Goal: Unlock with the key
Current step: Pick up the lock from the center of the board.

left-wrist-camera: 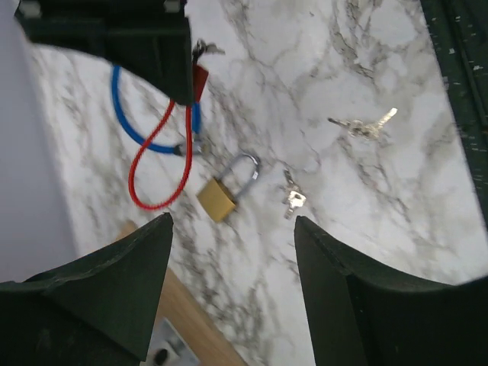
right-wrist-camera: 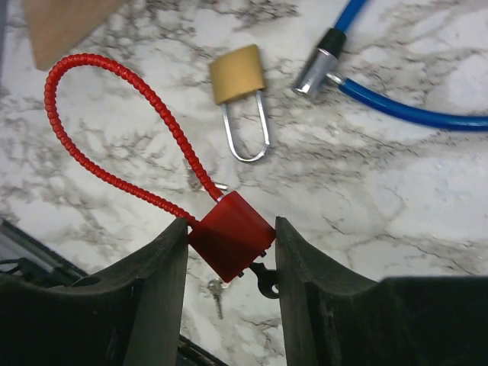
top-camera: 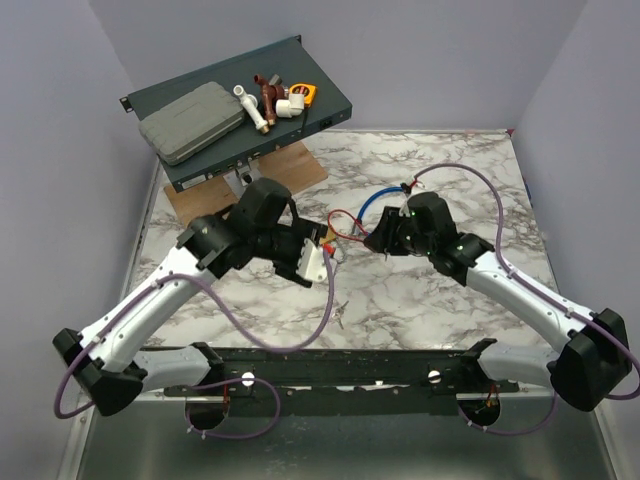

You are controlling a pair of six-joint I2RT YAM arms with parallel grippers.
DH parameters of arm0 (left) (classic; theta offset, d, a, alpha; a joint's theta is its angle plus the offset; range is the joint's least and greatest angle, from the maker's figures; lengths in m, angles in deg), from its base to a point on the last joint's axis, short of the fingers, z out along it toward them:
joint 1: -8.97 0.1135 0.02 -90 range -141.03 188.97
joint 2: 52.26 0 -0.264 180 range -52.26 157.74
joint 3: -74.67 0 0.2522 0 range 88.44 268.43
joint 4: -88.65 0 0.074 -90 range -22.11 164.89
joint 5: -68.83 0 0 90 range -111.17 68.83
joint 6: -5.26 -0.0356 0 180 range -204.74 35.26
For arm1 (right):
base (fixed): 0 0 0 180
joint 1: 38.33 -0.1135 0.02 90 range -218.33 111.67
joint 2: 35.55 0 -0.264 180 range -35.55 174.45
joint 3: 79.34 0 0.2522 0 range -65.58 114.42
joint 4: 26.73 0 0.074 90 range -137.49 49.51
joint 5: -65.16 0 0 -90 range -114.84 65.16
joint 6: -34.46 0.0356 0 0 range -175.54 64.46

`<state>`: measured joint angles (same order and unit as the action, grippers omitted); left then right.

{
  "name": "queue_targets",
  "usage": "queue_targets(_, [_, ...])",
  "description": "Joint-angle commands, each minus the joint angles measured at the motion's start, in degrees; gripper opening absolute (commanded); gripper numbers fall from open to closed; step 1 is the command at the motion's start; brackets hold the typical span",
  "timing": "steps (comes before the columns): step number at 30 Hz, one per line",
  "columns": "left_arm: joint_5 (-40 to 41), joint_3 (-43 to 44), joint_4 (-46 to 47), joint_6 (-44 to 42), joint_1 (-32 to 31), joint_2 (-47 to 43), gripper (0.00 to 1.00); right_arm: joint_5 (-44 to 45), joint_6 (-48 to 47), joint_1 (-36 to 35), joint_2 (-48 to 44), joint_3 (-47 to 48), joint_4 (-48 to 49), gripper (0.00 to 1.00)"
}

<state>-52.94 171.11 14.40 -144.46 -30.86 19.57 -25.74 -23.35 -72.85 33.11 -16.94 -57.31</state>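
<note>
Near the brass padlock (right-wrist-camera: 236, 74), my right hand (right-wrist-camera: 230, 230) grips the red cable lock (right-wrist-camera: 229, 245) steady so my wide, empty left hand (left-wrist-camera: 232, 223) can take hold of the lock.

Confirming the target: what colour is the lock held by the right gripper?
Red lock body; best in right wrist view.

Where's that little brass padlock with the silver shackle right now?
Seen from the left wrist, the brass padlock lies on the marble table, between the red cable lock and a tiny silver key.
</note>
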Motion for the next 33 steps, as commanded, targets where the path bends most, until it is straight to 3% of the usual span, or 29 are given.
queue_targets(1, [9.79, -16.15, 31.69, -13.33, -7.22, -8.73, 0.66, -7.16, -0.92, -0.37, -1.47, 5.94, -1.08, 0.01])
queue_targets(6, [17.14, -18.92, 42.84, -14.75, -9.89, -7.97, 0.68, -11.51, -1.26, -0.37, -1.51, 9.65, -2.9, 0.01])
queue_targets(11, [20.94, -20.06, 47.3, -17.05, -10.88, -6.72, 0.67, -14.91, -1.9, -0.33, -1.44, 11.91, -4.07, 0.01])
queue_targets(19, [19.93, -14.67, 31.95, -14.25, -11.09, -4.31, 0.62, -16.49, -1.4, -0.37, -1.7, 14.18, -4.44, 0.01])
queue_targets(27, [18.67, -16.01, 29.7, -15.57, -12.93, -6.86, 0.63, -17.53, -1.65, -0.37, -0.49, 15.48, -4.8, 0.01])
queue_targets(33, [24.26, -16.41, 35.9, -14.78, -13.01, -4.21, 0.62, -20.5, -1.02, -0.37, -0.37, 17.05, -4.69, 0.01])
